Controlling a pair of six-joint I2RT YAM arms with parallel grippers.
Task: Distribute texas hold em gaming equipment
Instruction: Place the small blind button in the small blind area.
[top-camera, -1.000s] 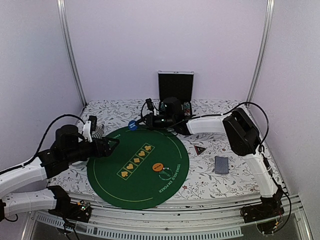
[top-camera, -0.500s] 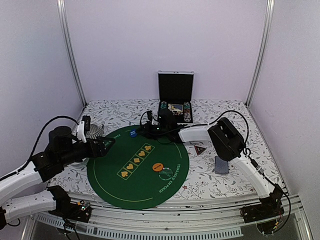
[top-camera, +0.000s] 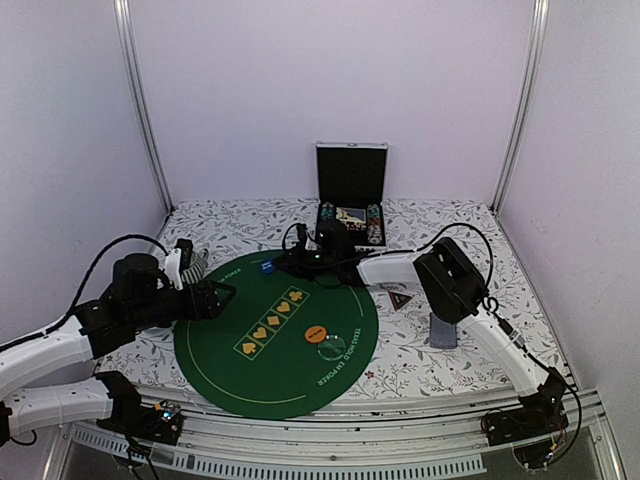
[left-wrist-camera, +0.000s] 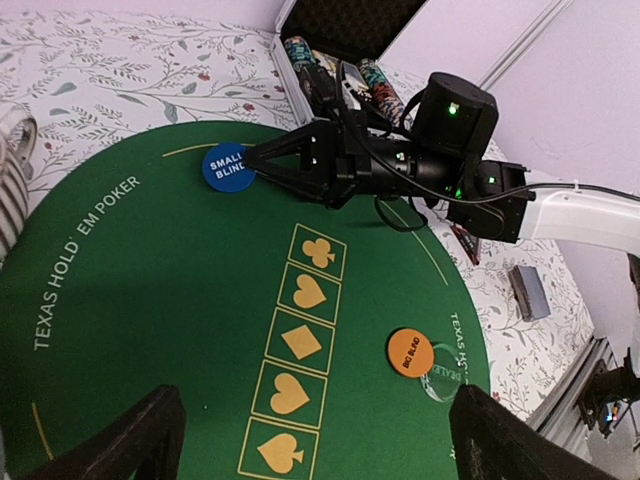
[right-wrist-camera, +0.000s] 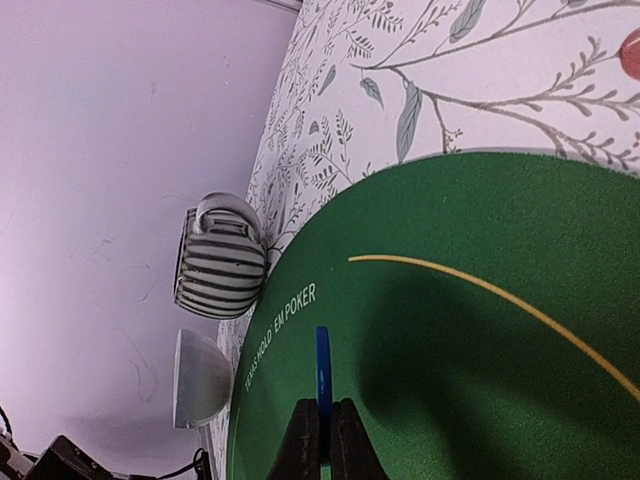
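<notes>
My right gripper (top-camera: 276, 266) is shut on a blue "SMALL BLIND" disc (top-camera: 266, 267), pinching its near edge over the far rim of the green poker mat (top-camera: 230, 350). In the right wrist view the blue disc (right-wrist-camera: 322, 370) shows edge-on between the shut fingers of the right gripper (right-wrist-camera: 322, 408). The left wrist view shows the disc's face (left-wrist-camera: 227, 167). An orange "BIG BLIND" disc (top-camera: 315, 334) lies on the mat, overlapping a clear dealer disc (top-camera: 331, 347). My left gripper (top-camera: 228, 293) hangs open and empty over the mat's left side.
An open case (top-camera: 350, 175) with chip stacks (top-camera: 374, 225) stands at the back. A grey-blue card deck (top-camera: 442, 330) and a dark red-edged triangle (top-camera: 399, 299) lie right of the mat. A striped cup (right-wrist-camera: 220, 255) and a white bowl (right-wrist-camera: 200, 378) sit by the mat's left edge.
The right arm dropped its elbow and lowered the blue disc toward the mat's far edge. The left gripper drew back slightly, then came forward again, opening a little wider.
</notes>
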